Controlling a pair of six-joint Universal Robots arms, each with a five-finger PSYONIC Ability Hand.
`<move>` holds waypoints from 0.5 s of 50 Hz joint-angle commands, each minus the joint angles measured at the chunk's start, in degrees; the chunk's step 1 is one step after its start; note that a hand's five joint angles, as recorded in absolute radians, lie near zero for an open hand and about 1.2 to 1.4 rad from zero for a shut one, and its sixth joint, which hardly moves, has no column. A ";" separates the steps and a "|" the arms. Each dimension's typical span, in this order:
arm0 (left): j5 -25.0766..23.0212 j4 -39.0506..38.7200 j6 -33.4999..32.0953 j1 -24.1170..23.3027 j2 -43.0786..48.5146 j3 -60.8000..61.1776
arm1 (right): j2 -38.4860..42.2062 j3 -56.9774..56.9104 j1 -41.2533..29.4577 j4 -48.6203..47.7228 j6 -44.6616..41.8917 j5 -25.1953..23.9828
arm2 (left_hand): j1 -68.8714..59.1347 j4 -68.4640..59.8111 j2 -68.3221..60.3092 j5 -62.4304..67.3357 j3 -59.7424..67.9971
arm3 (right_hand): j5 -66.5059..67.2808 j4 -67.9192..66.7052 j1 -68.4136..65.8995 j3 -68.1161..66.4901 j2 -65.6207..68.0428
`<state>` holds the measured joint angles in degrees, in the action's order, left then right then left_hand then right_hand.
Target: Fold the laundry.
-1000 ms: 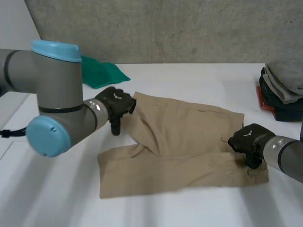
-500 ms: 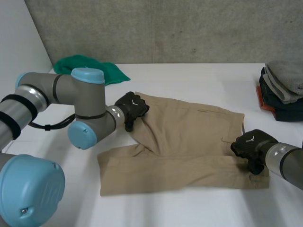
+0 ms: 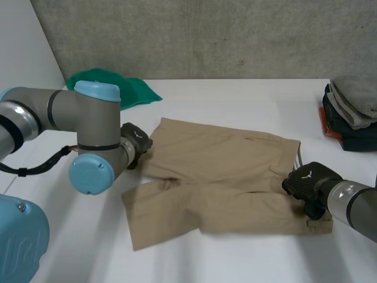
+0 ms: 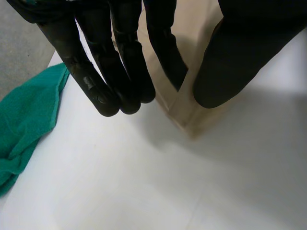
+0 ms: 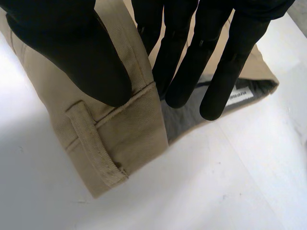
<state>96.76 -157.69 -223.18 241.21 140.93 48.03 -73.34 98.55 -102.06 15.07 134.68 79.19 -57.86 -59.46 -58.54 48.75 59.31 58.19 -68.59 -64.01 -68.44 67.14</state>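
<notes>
White surface (image 3: 235, 97), grey concrete wall (image 3: 206, 35) behind. Khaki shorts (image 3: 224, 177) lay flat near the middle, waistband toward the robot's right, legs toward its left. Left hand (image 3: 135, 143) was at the far leg's hem corner; its wrist view showed that corner pinched between thumb and fingers. Right hand (image 3: 307, 181) gripped the waistband, thumb on top beside a belt loop (image 5: 93, 143), fingers tucked inside the opening. Green cloth (image 3: 132, 88) sat bunched at the far left, well apart from the shorts. Stack of folded clothes (image 3: 352, 112) stood at the right edge.
</notes>
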 commanded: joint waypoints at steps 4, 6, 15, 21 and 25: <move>-0.43 0.10 6.87 0.22 -8.29 3.55 | -0.84 -0.20 -1.91 -0.30 1.19 0.17 | 32.01 33.61 32.69 -32.90 -33.46 | 11.81 -11.41 -15.99 -11.56 12.86; -1.14 0.37 10.64 0.40 -14.25 8.10 | -0.84 -0.64 -2.00 -0.39 2.68 0.17 | 30.83 32.43 31.51 -31.72 -32.28 | 11.81 -11.41 -15.99 -11.56 12.86; -7.55 2.83 19.35 -1.35 -29.39 26.66 | 0.21 -3.10 -1.39 -0.48 8.84 0.26 | 24.43 26.04 25.12 -25.33 -25.89 | 11.81 -11.41 -15.99 -11.56 12.86; -8.96 1.78 20.85 -5.39 -31.07 36.41 | 1.09 -4.33 -0.86 -0.13 9.98 0.96 | 23.93 25.53 24.61 -24.82 -25.39 | 11.81 -11.41 -15.99 -11.56 12.86; -7.56 -2.78 20.68 -6.63 -27.83 37.83 | 0.83 -3.98 -0.86 -0.12 9.99 0.79 | 23.43 25.03 24.11 -24.33 -24.89 | 11.81 -11.41 -15.99 -11.56 12.86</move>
<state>87.99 -155.62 -202.31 237.12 109.64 82.07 -72.47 94.51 -103.09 14.82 144.58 79.93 -27.93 -29.09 -28.65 19.16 28.49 58.18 -68.59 -64.01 -68.44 67.14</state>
